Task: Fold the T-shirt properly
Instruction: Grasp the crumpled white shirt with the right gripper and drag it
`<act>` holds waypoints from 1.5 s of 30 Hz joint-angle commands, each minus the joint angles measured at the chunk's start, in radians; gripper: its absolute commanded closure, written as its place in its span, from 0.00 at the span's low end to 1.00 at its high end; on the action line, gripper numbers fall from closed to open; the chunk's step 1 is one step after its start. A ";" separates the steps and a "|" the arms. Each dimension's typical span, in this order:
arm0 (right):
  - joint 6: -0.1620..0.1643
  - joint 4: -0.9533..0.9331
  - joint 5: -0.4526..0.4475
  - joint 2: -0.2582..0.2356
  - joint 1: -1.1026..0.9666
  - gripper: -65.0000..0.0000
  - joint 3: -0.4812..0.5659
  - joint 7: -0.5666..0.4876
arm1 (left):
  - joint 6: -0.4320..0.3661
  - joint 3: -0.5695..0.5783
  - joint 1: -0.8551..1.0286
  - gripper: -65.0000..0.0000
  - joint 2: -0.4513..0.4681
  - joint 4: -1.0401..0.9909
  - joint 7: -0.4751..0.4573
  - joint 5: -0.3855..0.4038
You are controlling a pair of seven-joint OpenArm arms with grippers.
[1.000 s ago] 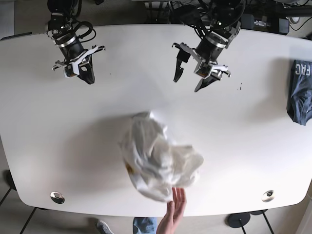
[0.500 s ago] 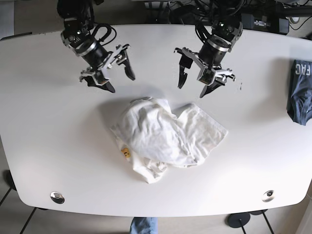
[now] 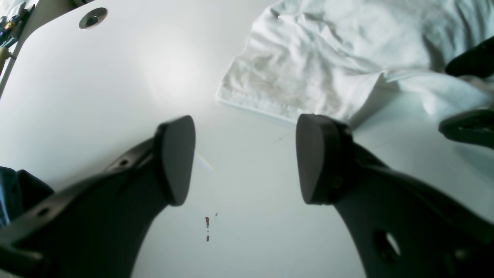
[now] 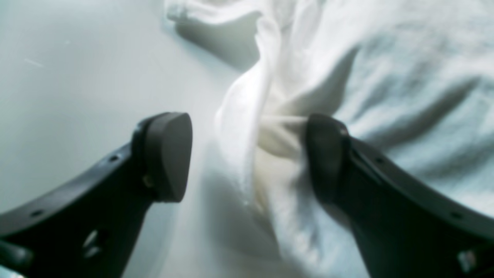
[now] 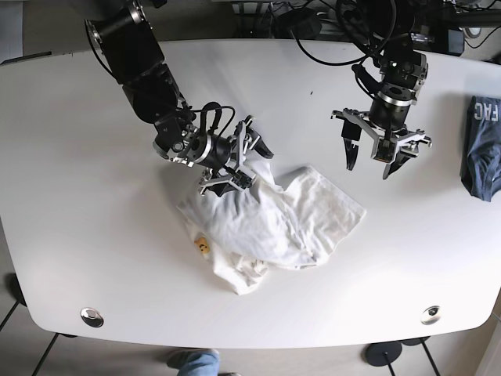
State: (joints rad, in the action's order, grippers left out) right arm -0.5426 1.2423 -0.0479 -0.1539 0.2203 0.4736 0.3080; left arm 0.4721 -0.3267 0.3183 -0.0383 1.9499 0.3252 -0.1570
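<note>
White T-shirt [image 4: 386, 77] between right tool [image 4: 247, 154] pads

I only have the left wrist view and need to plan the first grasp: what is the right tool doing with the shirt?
Observer: The right tool is open, with a raised ridge of the white T-shirt between its fingers.
Operator: How does the shirt lie overall?
Observer: Crumpled in a heap near the table's middle, not spread flat.
Operator: Where is my left tool relative to it?
Observer: The left tool is open over bare table, off the shirt's corner nearest it, touching no fabric.
Operator: Anything else on the table?
Observer: A dark blue garment lies at the edge beyond your arm.
</note>
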 commanded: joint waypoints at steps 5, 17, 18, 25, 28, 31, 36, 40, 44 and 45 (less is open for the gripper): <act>-0.004 -0.066 -0.007 0.063 0.034 0.96 0.009 -0.019 | -0.002 -0.064 -0.043 0.40 0.042 -0.022 -0.022 0.118; -0.007 0.479 -0.017 0.070 -0.310 0.93 0.009 0.268 | -0.005 -0.187 -0.114 0.40 0.205 -0.129 -0.022 0.369; -0.007 0.502 -0.017 0.070 -0.325 0.87 0.009 0.279 | -0.006 -0.188 -0.115 0.41 0.205 -0.142 -0.022 0.369; 0.002 0.637 -0.019 0.072 -0.261 0.00 0.003 0.285 | -0.003 -0.219 -0.143 0.41 0.203 -0.197 -0.022 0.369; 0.002 0.529 -0.019 0.096 -0.124 0.00 -0.005 0.285 | -0.003 -0.216 -0.144 0.41 0.203 -0.197 -0.022 0.369; -0.007 0.314 -0.019 0.181 0.020 0.05 -0.155 0.279 | -0.003 -0.216 -0.143 0.41 0.197 -0.192 -0.022 0.369; -0.075 -0.098 -0.019 0.244 0.296 0.06 -0.415 0.257 | -0.003 -0.216 -0.120 0.41 0.173 -0.195 -0.022 0.369; -0.076 -0.464 -0.017 0.230 0.448 0.06 -0.491 0.121 | -0.003 -0.216 -0.109 0.41 0.156 -0.197 -0.022 0.368; -0.075 -0.651 -0.014 0.201 0.479 0.06 -0.507 -0.011 | -0.003 -0.216 -0.097 0.41 0.151 -0.194 -0.022 0.369; -0.073 -0.657 -0.010 0.190 0.474 0.06 -0.507 -0.020 | -0.003 -0.214 -0.094 0.41 0.151 -0.191 -0.022 0.369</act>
State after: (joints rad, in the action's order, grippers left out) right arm -0.6094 0.5682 -0.0410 0.0353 0.6495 -0.0307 0.3206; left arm 0.4713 -0.5396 0.2283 0.1047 1.7378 0.3286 0.1974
